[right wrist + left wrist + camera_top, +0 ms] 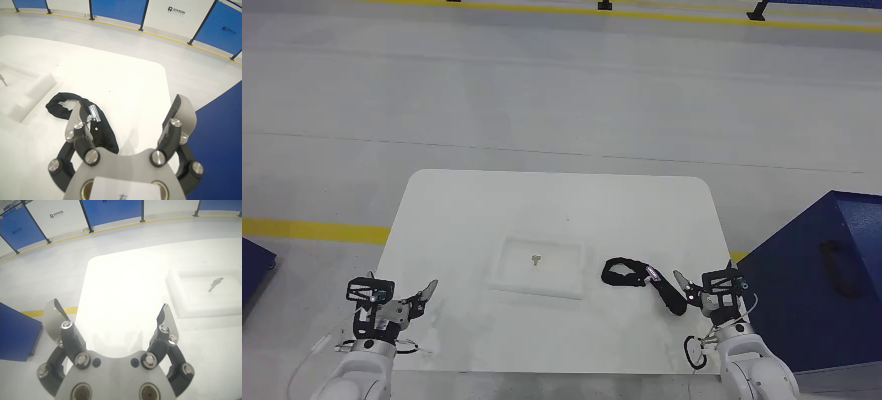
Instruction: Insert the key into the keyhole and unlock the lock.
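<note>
My left claw (402, 290) and right claw (706, 279) are hanging spread and empty, so I'm figuring on coming in low and pinching the head of the key (534, 260) lying flat in the tray (542, 291) at left's 2 o'clock, with the lock (642, 275) sitting at right's 9.

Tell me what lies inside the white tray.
A single small key lies flat in the recess of the white tray, apart from its walls. The patch of tray floor beneath the key is covered.
</note>
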You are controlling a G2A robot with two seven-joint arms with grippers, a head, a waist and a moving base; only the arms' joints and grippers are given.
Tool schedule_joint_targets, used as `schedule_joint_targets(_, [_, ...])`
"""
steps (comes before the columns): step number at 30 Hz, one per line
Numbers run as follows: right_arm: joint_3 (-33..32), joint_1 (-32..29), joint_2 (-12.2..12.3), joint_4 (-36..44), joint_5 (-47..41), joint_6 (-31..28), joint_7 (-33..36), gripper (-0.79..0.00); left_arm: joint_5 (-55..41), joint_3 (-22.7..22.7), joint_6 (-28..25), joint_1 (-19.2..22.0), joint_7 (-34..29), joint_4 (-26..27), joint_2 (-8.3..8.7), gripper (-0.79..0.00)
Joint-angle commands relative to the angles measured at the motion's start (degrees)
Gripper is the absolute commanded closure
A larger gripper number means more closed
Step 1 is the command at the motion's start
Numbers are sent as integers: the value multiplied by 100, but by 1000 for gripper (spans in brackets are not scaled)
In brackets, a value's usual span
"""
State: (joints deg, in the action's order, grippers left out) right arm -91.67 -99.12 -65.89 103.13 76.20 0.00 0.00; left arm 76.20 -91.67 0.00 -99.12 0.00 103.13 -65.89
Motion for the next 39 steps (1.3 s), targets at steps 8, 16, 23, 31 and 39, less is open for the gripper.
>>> schedule_joint_targets(8, [0,0,0,0,0,0,0,-785,-302,433,-1643,1034,-1458,247,41,-785])
schedule_joint_targets(16, [0,0,0,0,0,0,0,-785,-1209,1509,-3179,2979,-2924,-811,-26,-785])
schedule_joint_targets(23, [0,0,0,0,0,0,0,-785,-1256,1627,-3254,3160,-3066,-954,-39,-785])
schedule_joint_targets(31, [0,0,0,0,0,0,0,-785,-934,1920,-3552,3459,-3157,-1045,-50,-785])
schedule_joint_targets(39, [0,0,0,0,0,0,0,-785,-1287,3151,-4573,5101,-3835,-2388,-277,-785])
